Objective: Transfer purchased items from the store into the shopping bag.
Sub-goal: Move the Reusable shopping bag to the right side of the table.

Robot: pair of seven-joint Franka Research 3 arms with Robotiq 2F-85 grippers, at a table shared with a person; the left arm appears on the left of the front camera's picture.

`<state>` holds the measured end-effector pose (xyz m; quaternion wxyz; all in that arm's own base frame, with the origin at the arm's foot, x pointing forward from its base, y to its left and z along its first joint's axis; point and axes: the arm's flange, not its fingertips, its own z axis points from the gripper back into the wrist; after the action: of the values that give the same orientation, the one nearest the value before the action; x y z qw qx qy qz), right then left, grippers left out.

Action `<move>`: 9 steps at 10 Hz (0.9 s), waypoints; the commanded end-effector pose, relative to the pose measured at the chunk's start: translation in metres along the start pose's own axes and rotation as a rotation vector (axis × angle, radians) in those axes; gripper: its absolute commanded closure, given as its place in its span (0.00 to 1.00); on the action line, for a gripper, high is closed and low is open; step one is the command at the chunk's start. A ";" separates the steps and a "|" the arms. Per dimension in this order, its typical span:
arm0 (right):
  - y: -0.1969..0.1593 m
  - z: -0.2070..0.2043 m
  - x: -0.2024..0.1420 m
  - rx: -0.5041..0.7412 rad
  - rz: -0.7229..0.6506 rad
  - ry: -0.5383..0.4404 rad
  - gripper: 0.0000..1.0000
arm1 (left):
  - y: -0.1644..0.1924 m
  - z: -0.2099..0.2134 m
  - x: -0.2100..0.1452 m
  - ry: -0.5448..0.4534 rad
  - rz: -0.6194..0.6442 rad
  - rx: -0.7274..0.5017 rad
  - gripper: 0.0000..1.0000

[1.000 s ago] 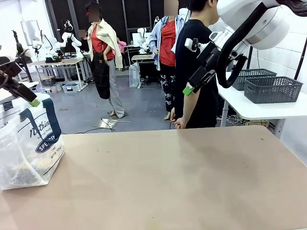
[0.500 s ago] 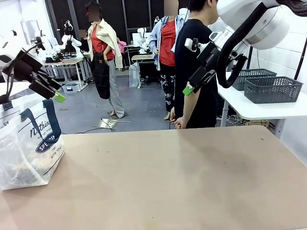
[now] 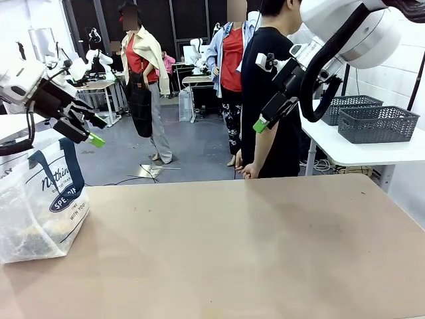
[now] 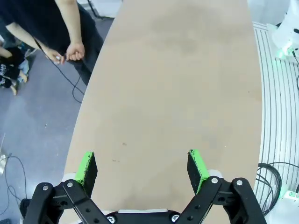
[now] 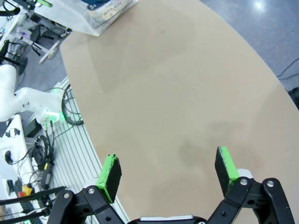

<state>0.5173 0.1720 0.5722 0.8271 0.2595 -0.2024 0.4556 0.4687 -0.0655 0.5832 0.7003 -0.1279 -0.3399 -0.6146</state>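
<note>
The shopping bag (image 3: 41, 199), clear plastic with navy handles and lettering, stands at the table's left edge. Dim yellowish and dark purchased items (image 3: 26, 238) show through its lower part. My left gripper (image 3: 98, 131) hangs open and empty in the air above and just right of the bag. In its wrist view the left gripper (image 4: 141, 167) has green pads (image 4: 86, 168) spread wide over bare tabletop. My right gripper (image 3: 263, 118) is held high at the far side, in front of the person in black. It is open and empty too (image 5: 169, 169), and the bag (image 5: 105, 10) lies far off at the top edge.
A person in black (image 3: 265, 80) stands at the table's far edge with hands (image 4: 70, 51) low. Two dark lattice baskets (image 3: 378, 123) sit on a white side table at the right. The tan tabletop (image 3: 252, 252) stretches wide to the right of the bag.
My left gripper has swung from just over the bag's top to the right. The right arm and the bag have stayed still.
</note>
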 end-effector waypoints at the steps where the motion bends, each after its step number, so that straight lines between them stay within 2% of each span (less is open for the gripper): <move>1: 0.002 0.001 0.001 0.013 -0.018 -0.007 0.00 | -0.006 0.010 0.004 0.003 -0.016 0.014 0.00; 9: 0.002 0.001 0.001 0.013 -0.018 -0.007 0.00 | -0.006 0.010 0.004 0.003 -0.016 0.014 0.00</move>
<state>0.5172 0.1720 0.5723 0.8271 0.2595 -0.2024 0.4556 0.4607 -0.0660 0.5938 0.7041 -0.1094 -0.3365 -0.6156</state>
